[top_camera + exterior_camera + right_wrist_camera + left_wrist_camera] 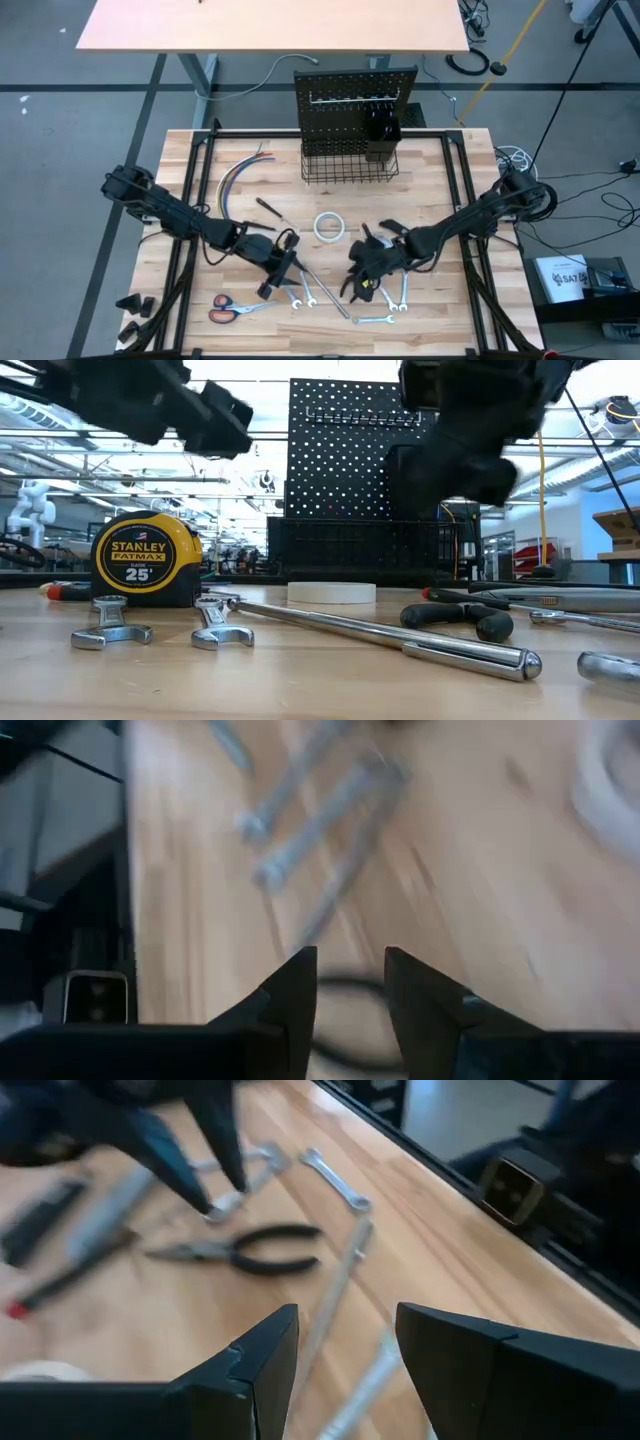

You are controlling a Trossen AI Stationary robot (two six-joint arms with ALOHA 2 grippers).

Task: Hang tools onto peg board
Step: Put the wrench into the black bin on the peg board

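Black perforated peg board (355, 105), yellow tape measure (145, 558), orange-handled scissors (228, 309), silver wrenches (160, 630).

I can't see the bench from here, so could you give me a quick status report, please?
Left claw open, empty, above the long silver bar. Right claw open, empty, over pliers. Peg board hooks bare.

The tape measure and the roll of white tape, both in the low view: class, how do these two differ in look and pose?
The tape measure is yellow and black with printed lettering; the roll of white tape is plain. The tape measure stands tall on its edge; the roll lies flat and low. The tape measure sits just behind two wrenches; the roll sits farther back, before the peg board. Both are round and rest on the table.
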